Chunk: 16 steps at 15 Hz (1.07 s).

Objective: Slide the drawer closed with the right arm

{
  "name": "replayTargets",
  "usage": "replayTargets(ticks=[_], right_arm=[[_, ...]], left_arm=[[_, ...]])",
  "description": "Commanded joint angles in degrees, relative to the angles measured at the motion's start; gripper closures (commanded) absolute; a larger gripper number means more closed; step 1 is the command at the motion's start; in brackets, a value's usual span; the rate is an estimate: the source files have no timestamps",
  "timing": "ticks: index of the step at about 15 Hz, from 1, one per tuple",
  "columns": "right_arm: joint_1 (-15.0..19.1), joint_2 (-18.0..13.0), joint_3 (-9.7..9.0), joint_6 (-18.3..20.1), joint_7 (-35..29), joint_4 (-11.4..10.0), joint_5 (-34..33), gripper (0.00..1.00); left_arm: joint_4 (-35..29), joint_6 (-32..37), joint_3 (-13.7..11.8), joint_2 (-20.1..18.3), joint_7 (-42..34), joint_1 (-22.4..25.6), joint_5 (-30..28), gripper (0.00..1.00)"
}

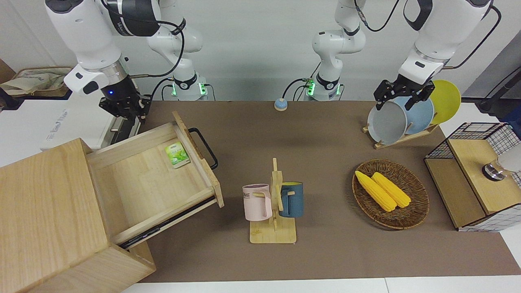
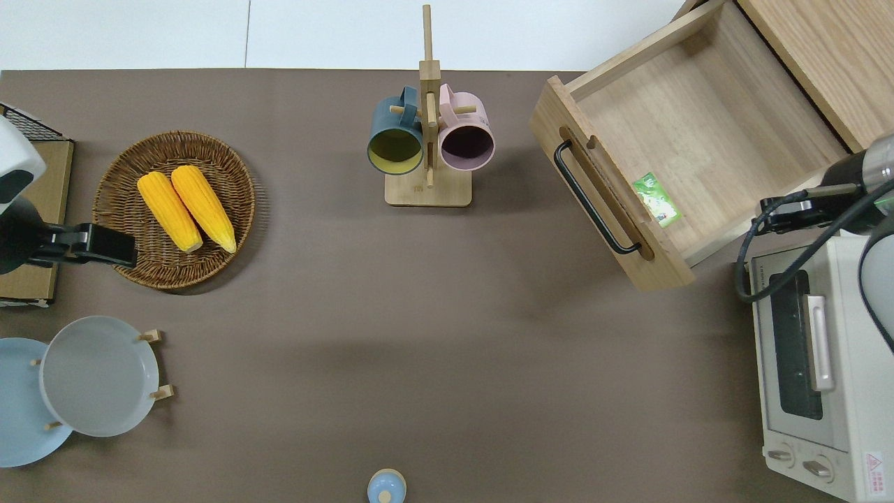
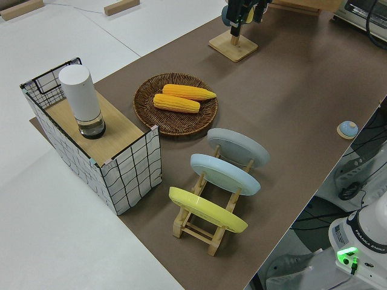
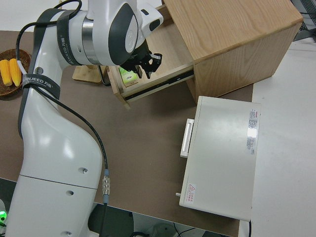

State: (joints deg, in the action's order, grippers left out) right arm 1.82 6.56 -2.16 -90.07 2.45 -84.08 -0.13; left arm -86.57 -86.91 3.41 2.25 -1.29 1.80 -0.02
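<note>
The light-wood drawer (image 1: 138, 191) stands pulled far out of the big light-wood box (image 1: 44, 215). Its black loop handle (image 1: 205, 148) faces the middle of the table. A small green packet (image 1: 177, 154) lies inside, against the front panel. In the overhead view the drawer (image 2: 691, 133) and its handle (image 2: 594, 199) sit at the right arm's end of the table. My right gripper (image 1: 126, 114) is up in the air, closing and empty. In the overhead view it (image 2: 786, 215) is over the gap between the drawer's side wall and the oven (image 2: 817, 363). The left arm is parked, its gripper (image 1: 403, 97) open.
The white oven (image 4: 222, 158) stands beside the drawer, nearer to the robots. A mug stand (image 1: 273, 203) holds a pink and a blue mug mid-table. A wicker basket (image 1: 419, 203) with two corn cobs, a plate rack (image 1: 401, 118) and a wire-mesh rack (image 1: 472, 179) stand toward the left arm's end.
</note>
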Motion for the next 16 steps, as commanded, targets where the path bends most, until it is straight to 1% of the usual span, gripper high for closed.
replayTargets(ticks=[1, 5, 6, 7, 8, 10, 13, 14, 16], right_arm=[[0.6, -0.7, -0.30, 0.9, 1.5, 0.0, 1.5, 1.000], [0.6, -1.1, -0.56, 1.3, 1.2, 0.0, 1.6, 1.000], [0.5, -1.2, -0.47, 2.3, 1.2, 0.7, 1.6, 1.000], [0.5, -1.2, -0.47, 3.6, 1.1, 2.8, 1.7, 1.000], [-0.1, -1.5, 0.14, 4.6, 1.0, 3.7, 1.6, 1.000], [-0.2, -3.3, -0.03, 5.4, 0.4, 3.7, 1.6, 1.000], [-0.3, -4.4, -0.91, 6.8, -2.2, 3.9, 1.5, 1.000], [-1.1, -4.5, -1.00, 7.5, -3.8, 3.9, 1.4, 1.000], [-4.5, -4.5, -0.91, 8.0, -9.5, 4.8, 1.1, 1.000]], left_arm=[[1.4, 1.1, 0.4, 0.7, -0.6, 0.2, 1.0, 0.01], [1.5, 1.1, 0.4, 0.7, -0.6, 0.2, 1.0, 0.01], [1.5, 1.1, 0.4, 0.7, -0.6, 0.2, 1.0, 0.01], [1.5, 1.1, 0.4, 0.7, -0.6, 0.2, 1.0, 0.01], [1.4, 1.1, 0.4, 0.7, -0.6, 0.2, 1.0, 0.01], [1.5, 1.1, 0.4, 0.7, -0.6, 0.2, 1.0, 0.01], [1.5, 1.1, 0.4, 0.7, -0.6, 0.2, 1.0, 0.01], [1.4, 1.1, 0.4, 0.7, -0.6, 0.2, 1.0, 0.01], [1.5, 1.1, 0.4, 0.7, -0.6, 0.2, 1.0, 0.01]])
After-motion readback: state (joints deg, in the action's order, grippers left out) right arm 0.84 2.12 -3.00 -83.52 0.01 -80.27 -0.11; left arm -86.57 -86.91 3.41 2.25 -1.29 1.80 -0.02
